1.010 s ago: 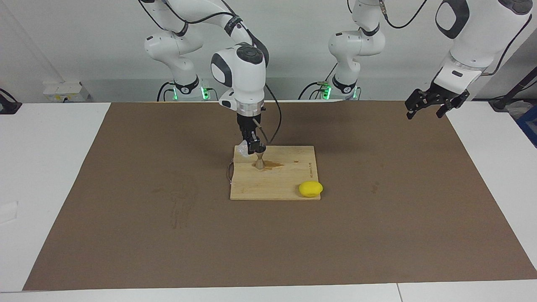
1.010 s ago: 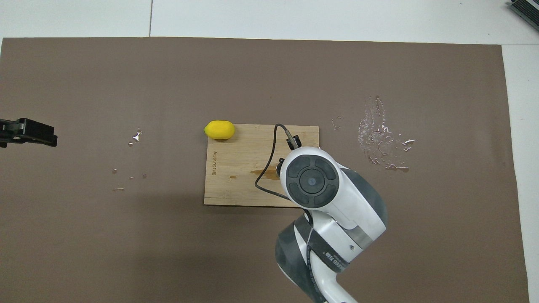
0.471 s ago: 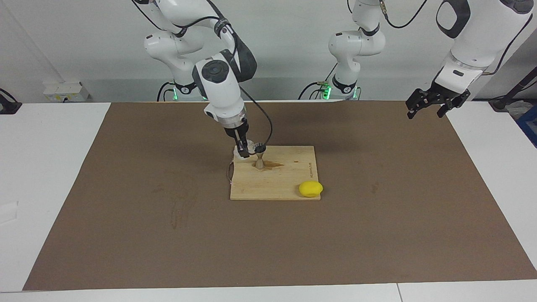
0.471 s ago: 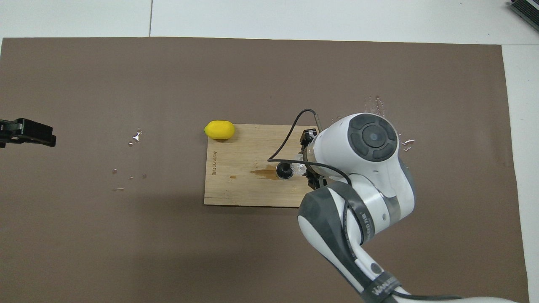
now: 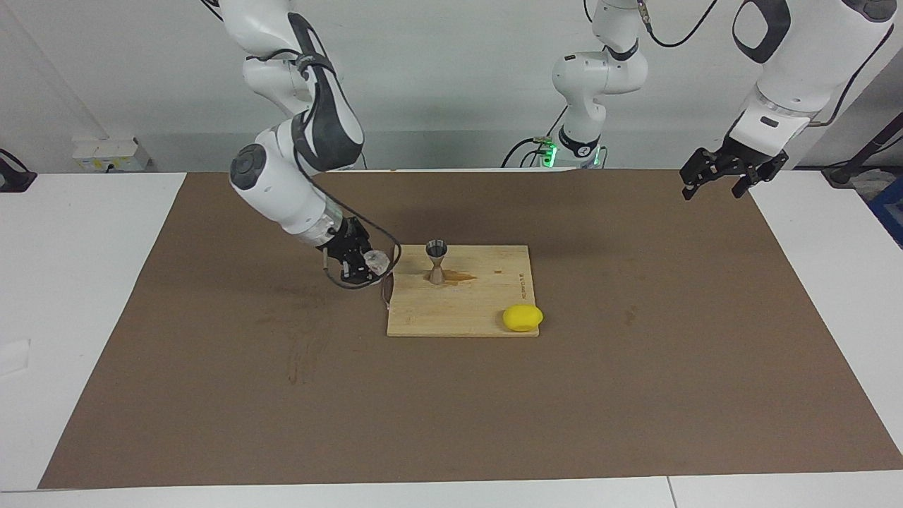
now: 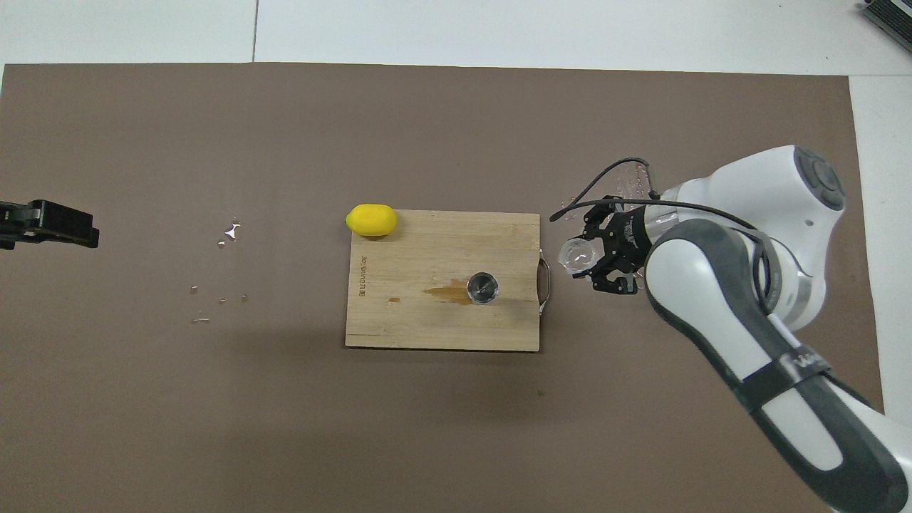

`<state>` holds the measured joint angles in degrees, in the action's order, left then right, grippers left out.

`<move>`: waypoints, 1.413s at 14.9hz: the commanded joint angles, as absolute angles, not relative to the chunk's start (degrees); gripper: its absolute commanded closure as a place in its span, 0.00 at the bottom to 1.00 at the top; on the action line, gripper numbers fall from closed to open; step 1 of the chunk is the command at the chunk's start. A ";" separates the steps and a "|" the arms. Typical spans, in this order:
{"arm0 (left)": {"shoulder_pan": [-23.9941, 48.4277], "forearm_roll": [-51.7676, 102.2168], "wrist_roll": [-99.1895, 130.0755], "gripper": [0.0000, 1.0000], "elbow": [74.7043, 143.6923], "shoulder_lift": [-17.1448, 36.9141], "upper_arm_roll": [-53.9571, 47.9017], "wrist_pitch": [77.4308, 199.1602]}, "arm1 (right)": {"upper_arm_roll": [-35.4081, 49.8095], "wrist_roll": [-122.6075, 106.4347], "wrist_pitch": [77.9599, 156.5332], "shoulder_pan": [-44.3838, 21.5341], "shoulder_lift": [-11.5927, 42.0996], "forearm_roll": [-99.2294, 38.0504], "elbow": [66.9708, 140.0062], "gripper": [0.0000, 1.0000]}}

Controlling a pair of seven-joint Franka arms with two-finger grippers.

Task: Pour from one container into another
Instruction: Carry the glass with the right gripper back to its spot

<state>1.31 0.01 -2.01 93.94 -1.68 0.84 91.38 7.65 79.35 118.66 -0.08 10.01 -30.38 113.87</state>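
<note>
The silver jigger (image 5: 437, 262) stands upright on the wooden cutting board (image 5: 487, 296), beside a brown wet stain; in the overhead view the jigger (image 6: 482, 288) shows its round mouth. My right gripper (image 5: 368, 266) is shut on the small clear cup (image 5: 378, 262), roughly upright, low over the brown mat just off the board's handle end, toward the right arm's end of the table. It also shows in the overhead view (image 6: 597, 261) with the cup (image 6: 577, 254). My left gripper (image 5: 714, 185) waits open and raised over the mat's edge at the left arm's end.
A yellow lemon (image 5: 523, 317) lies at the board's corner farther from the robots, toward the left arm's end. Water drops (image 6: 229, 231) and a wet patch (image 6: 630, 182) lie on the brown mat (image 5: 635, 395). The board (image 6: 427, 249) has a metal handle (image 6: 545, 274).
My right gripper has swung the clear cup away from over the jigger, off the board toward the right arm's end, and lowered it. The left arm has not moved.
</note>
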 commanded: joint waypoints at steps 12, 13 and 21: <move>2.02 0.62 -1.76 0.00 96.24 -3.43 1.23 91.58 | 8.44 58.72 116.98 16.78 17.05 -37.61 117.16 1.00; 2.02 0.62 -1.67 0.00 96.24 -3.43 1.23 91.58 | 8.44 57.93 117.07 17.14 17.14 -38.31 117.68 1.00; 2.02 0.62 -1.67 0.00 96.24 -3.43 1.23 91.58 | 8.35 49.84 125.16 21.00 15.21 -47.55 125.86 0.40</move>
